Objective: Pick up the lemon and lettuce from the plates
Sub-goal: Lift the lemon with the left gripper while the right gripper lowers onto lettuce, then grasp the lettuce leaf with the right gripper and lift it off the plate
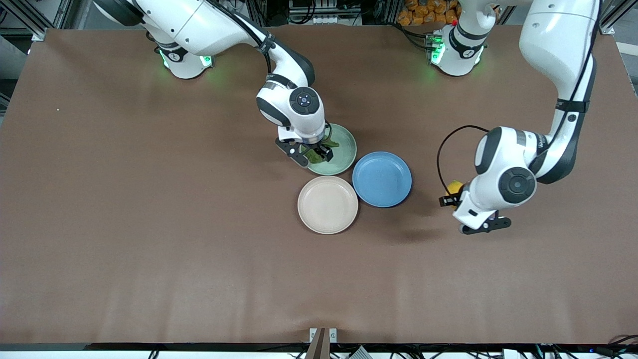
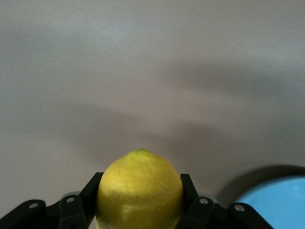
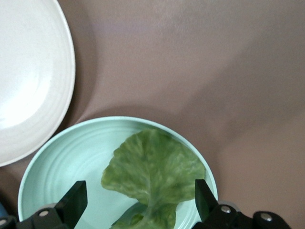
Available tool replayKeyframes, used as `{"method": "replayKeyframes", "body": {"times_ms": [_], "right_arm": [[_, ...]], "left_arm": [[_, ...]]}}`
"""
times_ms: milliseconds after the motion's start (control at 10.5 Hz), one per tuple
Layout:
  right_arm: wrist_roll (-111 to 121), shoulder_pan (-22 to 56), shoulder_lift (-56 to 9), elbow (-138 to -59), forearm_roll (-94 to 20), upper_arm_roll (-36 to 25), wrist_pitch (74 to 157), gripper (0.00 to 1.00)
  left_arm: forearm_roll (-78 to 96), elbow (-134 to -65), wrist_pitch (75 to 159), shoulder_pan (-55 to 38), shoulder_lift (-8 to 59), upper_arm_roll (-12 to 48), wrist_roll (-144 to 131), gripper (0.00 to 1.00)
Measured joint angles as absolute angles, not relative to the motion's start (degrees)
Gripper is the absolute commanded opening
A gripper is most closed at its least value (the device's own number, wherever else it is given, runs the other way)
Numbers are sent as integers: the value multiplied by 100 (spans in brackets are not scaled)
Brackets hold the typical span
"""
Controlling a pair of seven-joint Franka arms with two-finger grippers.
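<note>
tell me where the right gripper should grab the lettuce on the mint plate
Probably the thick stalk end of the lettuce, coming straight down. The leaf lies flat on the mint plate, and the open right gripper already straddles it there.

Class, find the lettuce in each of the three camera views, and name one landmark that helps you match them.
Front view: lettuce on the mint plate, under the right gripper.
Left wrist view: not in it.
Right wrist view: lettuce on the mint plate, between open fingers.
Shared landmark: mint plate.

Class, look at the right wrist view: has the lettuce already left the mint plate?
No: the lettuce lies on the mint plate, between the open right gripper's fingers.
</note>
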State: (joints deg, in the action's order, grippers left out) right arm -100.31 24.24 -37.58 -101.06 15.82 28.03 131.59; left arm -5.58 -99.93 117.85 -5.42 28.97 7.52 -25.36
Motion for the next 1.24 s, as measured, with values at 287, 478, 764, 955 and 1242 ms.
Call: {"method": "replayKeyframes", "body": {"times_ms": [287, 478, 764, 955, 1242], "right_arm": [[-10190, 2449, -3871, -10105, 1773, 2828, 13292, 100], [-10319, 2466, -4017, -10104, 1943, 2830, 13348, 100], [-10340, 2504, -4148, -10102, 2001, 2830, 13424, 13], [-10359, 2507, -4152, -10098, 2015, 2830, 13431, 0], [-10479, 2494, -4152, -10068, 2015, 2829, 13431, 0]], "left_arm": [[-559, -10112, 12163, -185, 3105, 749, -2406, 0], [-559, -10122, 12503, -33, 3329, 750, -2362, 0], [-559, -10127, 12958, 1, 3647, 753, -2355, 0], [-559, -10124, 13028, 7, 3698, 753, -2354, 0], [-559, -10089, 13031, 18, 3698, 741, -2331, 0]]}}
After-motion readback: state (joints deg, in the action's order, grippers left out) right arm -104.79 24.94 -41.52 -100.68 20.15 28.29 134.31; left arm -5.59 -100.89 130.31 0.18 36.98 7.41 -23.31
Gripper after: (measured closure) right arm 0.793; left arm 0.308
